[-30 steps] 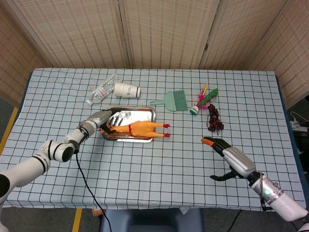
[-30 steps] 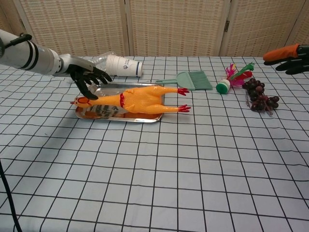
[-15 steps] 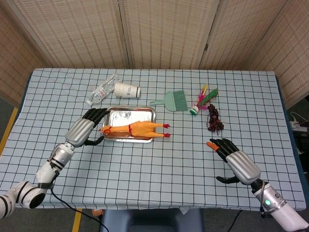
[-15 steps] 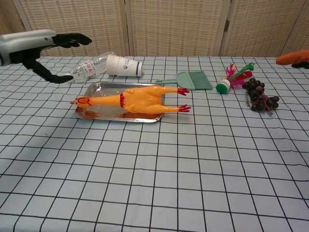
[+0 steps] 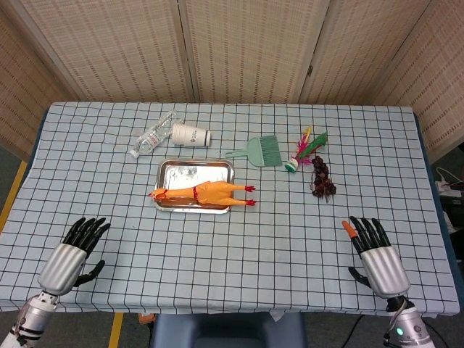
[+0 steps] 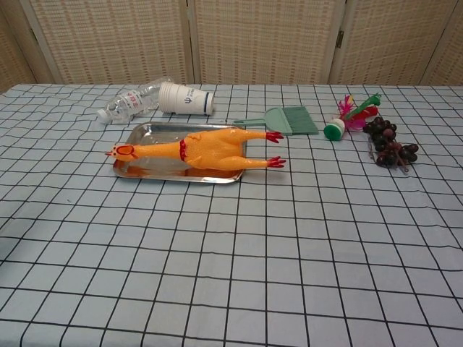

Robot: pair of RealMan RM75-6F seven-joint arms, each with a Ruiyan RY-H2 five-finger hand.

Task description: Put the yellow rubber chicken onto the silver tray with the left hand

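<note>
The yellow rubber chicken [image 5: 205, 193] [image 6: 195, 150] lies lengthwise on the silver tray [image 5: 192, 172] [image 6: 145, 131], head to the left, red feet sticking out past the tray's right edge. My left hand [image 5: 71, 252] hovers near the table's front left corner, far from the tray, fingers spread and holding nothing. At the front right, my right hand [image 5: 375, 255] is also open and empty, one orange fingertip showing. Neither hand appears in the chest view.
Behind the tray lie a clear plastic bottle [image 5: 151, 137] [image 6: 128, 102] and a tipped paper cup [image 5: 191, 135] [image 6: 185, 99]. A green hand brush [image 5: 261, 150] [image 6: 286, 120], a feathered shuttlecock [image 5: 303, 151] [image 6: 349, 114] and dark grapes [image 5: 321, 180] [image 6: 390, 145] sit to the right.
My left hand let go beside the chicken's head and drew back to the table's front left. The right hand also pulled back toward the front edge. The chicken stayed on the tray.
</note>
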